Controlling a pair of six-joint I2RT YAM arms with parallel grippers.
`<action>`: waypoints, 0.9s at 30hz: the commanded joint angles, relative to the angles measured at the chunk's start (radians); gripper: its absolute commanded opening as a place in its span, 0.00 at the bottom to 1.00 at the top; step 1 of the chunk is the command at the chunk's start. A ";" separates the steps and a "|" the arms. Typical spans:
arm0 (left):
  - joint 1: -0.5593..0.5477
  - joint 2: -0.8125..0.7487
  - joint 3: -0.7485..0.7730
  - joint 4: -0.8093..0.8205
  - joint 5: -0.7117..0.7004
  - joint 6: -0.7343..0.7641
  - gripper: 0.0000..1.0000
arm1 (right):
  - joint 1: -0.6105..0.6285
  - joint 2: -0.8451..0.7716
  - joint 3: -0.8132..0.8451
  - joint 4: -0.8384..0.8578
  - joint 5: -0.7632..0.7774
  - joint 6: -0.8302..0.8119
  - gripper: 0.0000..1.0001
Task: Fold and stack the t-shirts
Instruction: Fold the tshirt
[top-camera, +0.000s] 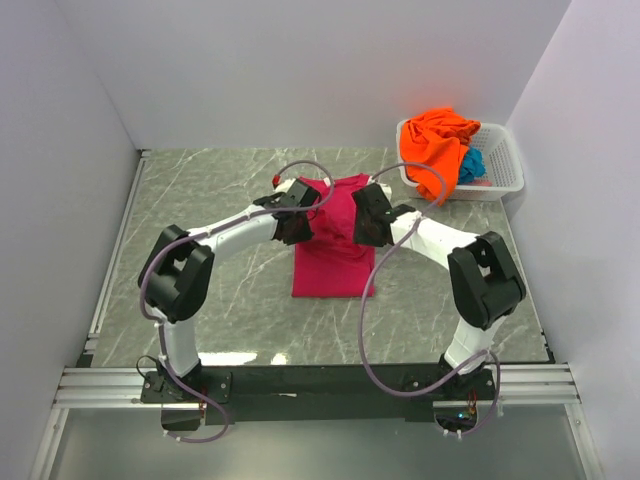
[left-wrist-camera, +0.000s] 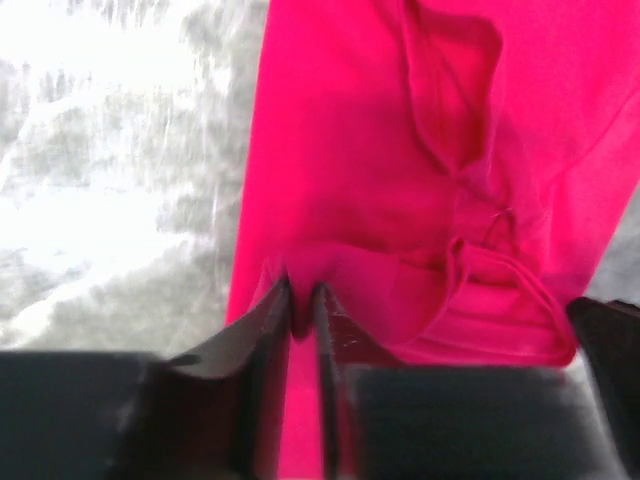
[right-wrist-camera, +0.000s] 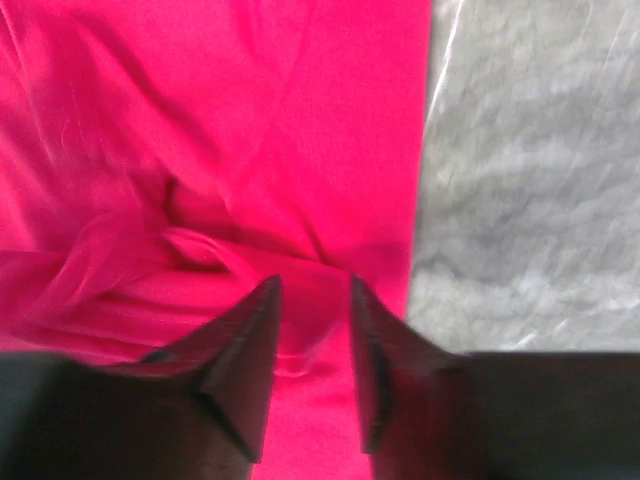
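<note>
**Two robot arms work over a partly folded pink shirt while two more shirts wait in a basket**

A pink shirt (top-camera: 333, 245) lies in the middle of a grey marble-patterned table (top-camera: 220, 190), folded into a tall, narrow strip. Both arms reach in from the near edge and meet over its far half. At the far right corner of the table stands a white basket (top-camera: 505, 180). An orange shirt (top-camera: 440, 135) is heaped over the basket's rim, and a teal shirt (top-camera: 470, 165) is tucked beside it, well apart from the pink one.

The left gripper (left-wrist-camera: 302, 300) sits at the shirt's left edge. Its fingers (left-wrist-camera: 270, 330) are close together, with a small ridge of pink cloth drawn up into the narrow gap between them. The right gripper (right-wrist-camera: 310, 300) is low over the shirt near its right edge. Its fingers (right-wrist-camera: 250, 340) are spread, and nothing shows between them but the cloth lying below.

The fold looks only partly done. The cloth near both grippers is bunched and rippled, and a loose flap sits in the left wrist view.

Several things could go wrong from here, in this judgement:

- If the left arm lifts or pulls away with that ridge caught, it could drag the shirt sideways and undo the neat left edge.
- The pinch takes in very little cloth, so it could slip out partway through a fold and leave the shirt crooked.
- If the right gripper closes where it is, it might catch more than one layer and pull the lower folds open.
- Wrinkles left in now would make a lumpy base for stacking the other two shirts.
</note>
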 joint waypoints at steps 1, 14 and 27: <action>0.018 0.025 0.093 -0.041 -0.033 0.023 0.39 | -0.016 0.006 0.089 0.008 0.025 -0.019 0.47; 0.018 -0.278 -0.258 0.078 0.061 0.008 0.99 | 0.038 -0.203 -0.182 0.166 -0.319 -0.040 0.88; 0.021 -0.691 -0.606 0.002 0.004 -0.092 0.99 | 0.075 0.127 0.092 0.183 -0.209 -0.091 0.88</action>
